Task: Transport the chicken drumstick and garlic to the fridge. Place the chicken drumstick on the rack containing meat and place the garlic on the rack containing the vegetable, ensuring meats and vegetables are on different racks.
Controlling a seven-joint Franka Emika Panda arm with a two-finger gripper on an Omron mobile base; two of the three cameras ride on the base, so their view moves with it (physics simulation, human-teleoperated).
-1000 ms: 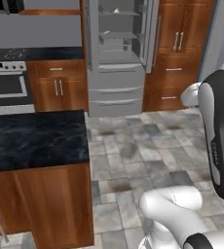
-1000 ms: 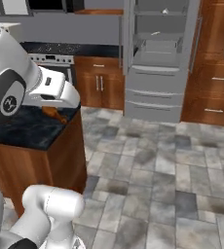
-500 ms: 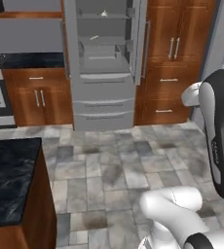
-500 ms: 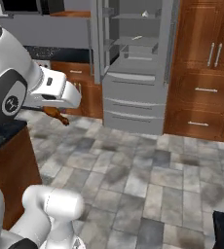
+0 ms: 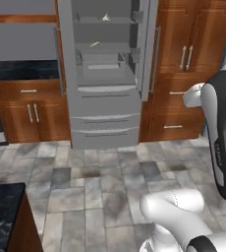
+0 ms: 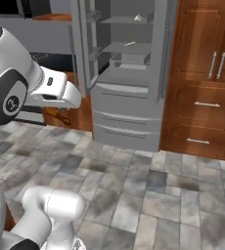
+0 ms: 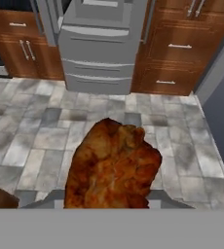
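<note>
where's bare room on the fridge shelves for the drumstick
In the open fridge, the second shelf is bare on both sides of the one small pale item near its middle. The top shelf is bare left of the small item. The hand carries the drumstick.

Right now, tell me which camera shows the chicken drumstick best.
The hand view: the chicken drumstick sits large and close in front of the camera, its glossy brown skin plain. The right base view gives just a dark brown glimpse under the hand.
</note>
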